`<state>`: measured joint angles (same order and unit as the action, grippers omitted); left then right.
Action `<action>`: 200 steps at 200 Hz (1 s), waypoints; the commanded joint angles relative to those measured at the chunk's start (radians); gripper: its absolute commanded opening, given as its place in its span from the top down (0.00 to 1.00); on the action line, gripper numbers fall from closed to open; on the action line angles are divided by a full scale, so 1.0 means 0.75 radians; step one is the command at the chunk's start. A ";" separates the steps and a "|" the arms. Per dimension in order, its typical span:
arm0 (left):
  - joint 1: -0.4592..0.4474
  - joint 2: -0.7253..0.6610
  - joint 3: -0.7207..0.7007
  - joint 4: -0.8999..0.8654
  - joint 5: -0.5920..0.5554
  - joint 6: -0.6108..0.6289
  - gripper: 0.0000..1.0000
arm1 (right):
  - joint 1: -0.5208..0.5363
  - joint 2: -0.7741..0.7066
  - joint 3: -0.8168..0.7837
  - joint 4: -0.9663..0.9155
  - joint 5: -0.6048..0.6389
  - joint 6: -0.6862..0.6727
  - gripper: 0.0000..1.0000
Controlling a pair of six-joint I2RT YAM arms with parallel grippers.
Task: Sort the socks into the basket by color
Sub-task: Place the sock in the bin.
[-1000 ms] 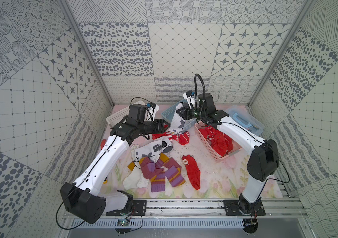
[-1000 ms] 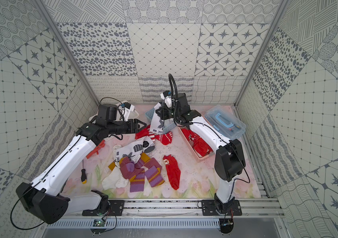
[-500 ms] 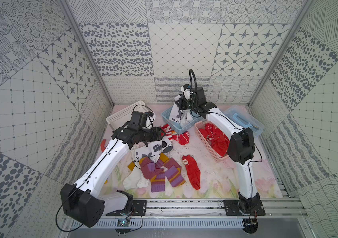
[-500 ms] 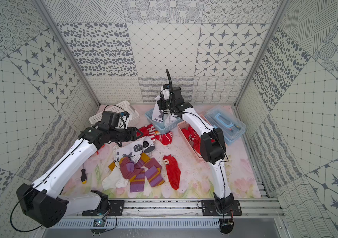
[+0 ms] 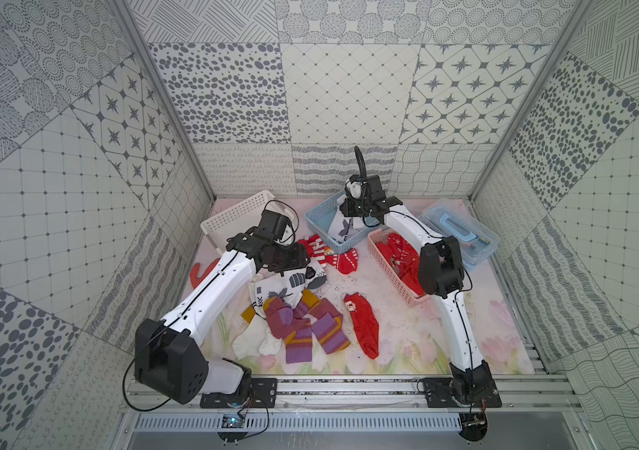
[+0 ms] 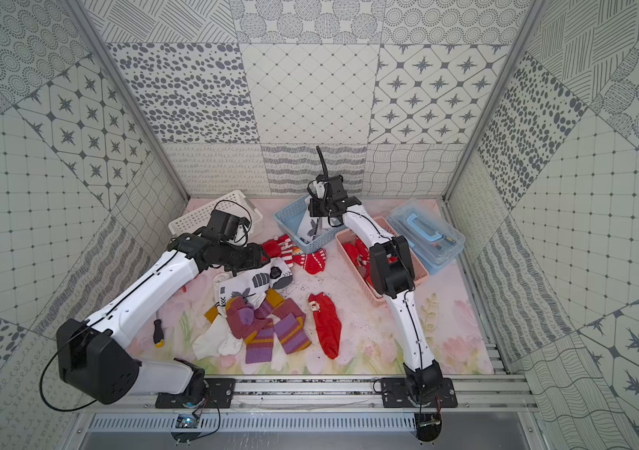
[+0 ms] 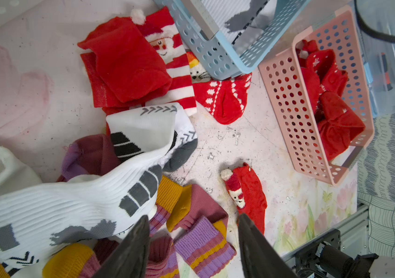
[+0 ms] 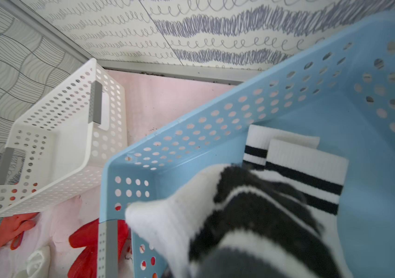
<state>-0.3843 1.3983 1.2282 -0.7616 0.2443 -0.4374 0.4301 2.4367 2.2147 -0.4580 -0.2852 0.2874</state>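
My right gripper (image 5: 351,213) hovers over the blue basket (image 5: 319,224). A white sock with grey-black patterns (image 5: 343,230) hangs from it into the basket. In the right wrist view that sock (image 8: 215,216) covers the jaws, above striped white socks (image 8: 304,163) on the basket floor. My left gripper (image 7: 194,231) is open and empty well above the pile of purple-mauve socks (image 7: 203,240) and white socks (image 7: 83,204). Red socks (image 5: 333,257) lie in front of the blue basket. One red sock (image 5: 364,323) lies alone, and more fill the pink basket (image 5: 388,265).
An empty white basket (image 5: 239,214) stands at the back left. An orange glove (image 5: 202,270) lies by the left wall. A clear lidded box with a blue handle (image 5: 462,233) sits at the back right. A screwdriver (image 6: 158,333) lies near the left arm.
My right gripper has lowered the white sock into the blue basket. My left gripper has drawn away from the red socks toward the mixed pile.
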 commanded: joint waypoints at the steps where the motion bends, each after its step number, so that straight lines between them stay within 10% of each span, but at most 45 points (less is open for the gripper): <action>1: 0.012 0.054 0.029 -0.081 -0.085 0.018 0.41 | -0.009 0.017 0.051 -0.025 0.064 -0.022 0.79; 101: 0.008 0.175 0.058 -0.133 -0.181 0.055 0.39 | -0.009 -0.019 0.178 -0.183 0.202 -0.083 0.02; 200: -0.057 0.289 0.111 -0.177 -0.318 0.083 0.37 | 0.001 -0.192 0.060 -0.256 0.279 -0.087 0.02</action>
<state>-0.4137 1.5909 1.2926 -0.8562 0.0727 -0.4068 0.4259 2.4008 2.3150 -0.6708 -0.0959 0.2310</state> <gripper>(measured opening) 0.629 0.979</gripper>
